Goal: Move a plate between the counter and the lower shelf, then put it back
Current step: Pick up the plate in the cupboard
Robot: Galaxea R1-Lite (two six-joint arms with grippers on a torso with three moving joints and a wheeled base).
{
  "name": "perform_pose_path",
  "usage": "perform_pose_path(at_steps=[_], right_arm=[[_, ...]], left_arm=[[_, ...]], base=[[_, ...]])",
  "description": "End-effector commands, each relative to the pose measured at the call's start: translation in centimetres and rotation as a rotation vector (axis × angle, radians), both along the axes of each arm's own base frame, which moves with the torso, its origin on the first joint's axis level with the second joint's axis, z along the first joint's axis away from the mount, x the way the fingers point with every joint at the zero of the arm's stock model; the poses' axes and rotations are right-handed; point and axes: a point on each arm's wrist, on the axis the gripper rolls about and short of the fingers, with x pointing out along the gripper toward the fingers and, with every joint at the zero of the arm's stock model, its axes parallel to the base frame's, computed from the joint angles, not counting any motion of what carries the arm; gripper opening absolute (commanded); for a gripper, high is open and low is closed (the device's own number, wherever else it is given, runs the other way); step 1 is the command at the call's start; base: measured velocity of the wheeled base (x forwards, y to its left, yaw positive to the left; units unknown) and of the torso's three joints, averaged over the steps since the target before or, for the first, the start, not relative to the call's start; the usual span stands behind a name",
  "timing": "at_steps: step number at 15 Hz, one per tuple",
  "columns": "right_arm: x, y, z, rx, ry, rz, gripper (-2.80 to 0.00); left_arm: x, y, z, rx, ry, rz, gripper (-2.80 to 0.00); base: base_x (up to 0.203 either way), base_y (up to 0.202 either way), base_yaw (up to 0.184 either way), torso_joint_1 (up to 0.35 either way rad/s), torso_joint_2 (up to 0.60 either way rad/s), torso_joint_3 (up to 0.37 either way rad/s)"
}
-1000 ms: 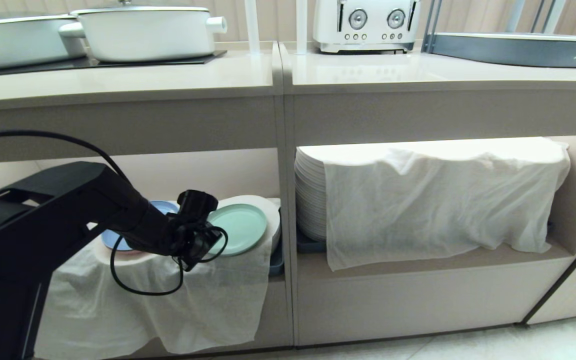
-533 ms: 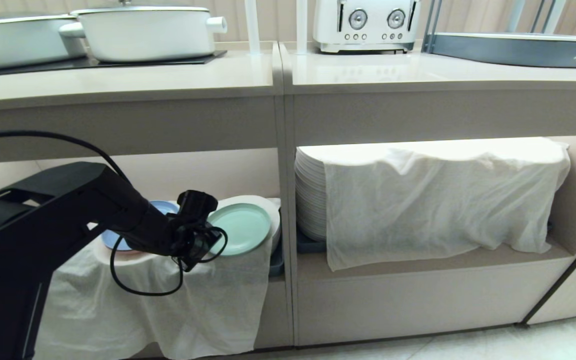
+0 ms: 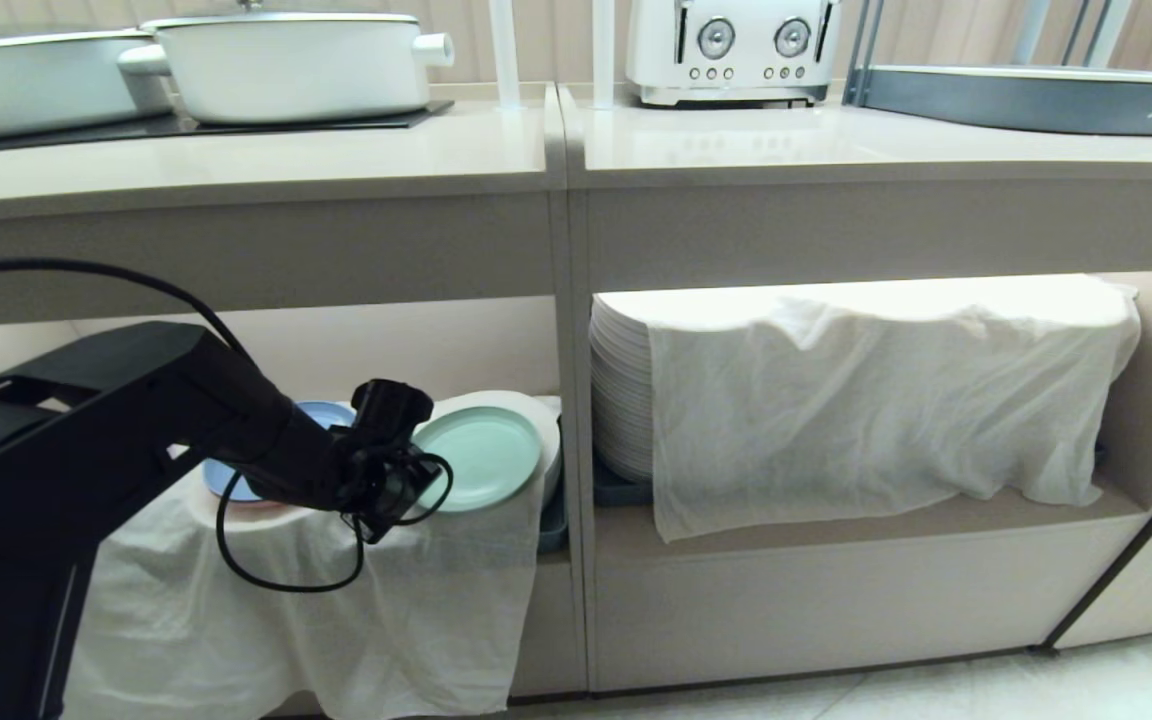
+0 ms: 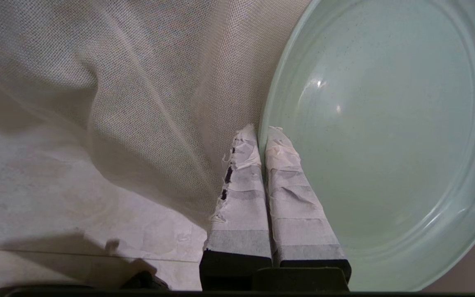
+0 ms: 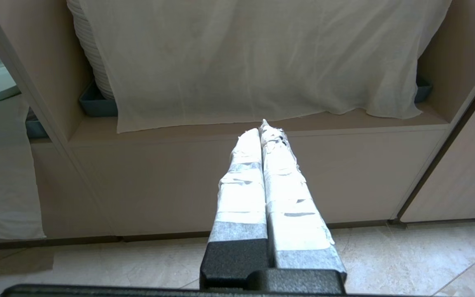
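Reaching into the left compartment of the lower shelf [image 3: 836,520], the left gripper [image 4: 262,130] has its taped fingers [image 4: 241,189] pinching the near rim of the plate [image 3: 481,457], one finger over the rim and the other under it. The mint-green plate rests on a cloth-draped stack near the front edge of the shelf, just beside the divider between the two compartments. A blue plate [image 3: 321,415] lies on the same white cloth [image 3: 286,600] farther left, partly hidden behind the arm. In the right compartment a taller plate stack [image 3: 621,400] sits under another cloth. The right gripper [image 5: 262,126] hangs low in front of that compartment, fingers pressed together and holding nothing. Up on the counter [image 3: 336,150] stand a white pot [image 3: 286,65] and a toaster [image 3: 731,50].
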Motion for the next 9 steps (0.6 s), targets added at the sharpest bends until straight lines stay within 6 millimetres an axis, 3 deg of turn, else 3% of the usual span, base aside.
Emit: perform_pose_path(at_steps=[1,9], right_arm=[[0.0,0.0,0.0,0.0,0.0,0.0,-2.8],[0.0,0.0,0.0,0.0,0.0,0.0,-2.8]], left_arm=[[-0.3,0.1,0.6,-0.007,-0.008,0.006,-2.8],[-2.7,1.0,0.9,-0.012,0.034,0.006,-2.8]], base=[[0.0,0.0,0.0,0.0,0.0,0.0],[0.0,0.0,0.0,0.0,0.0,0.0]])
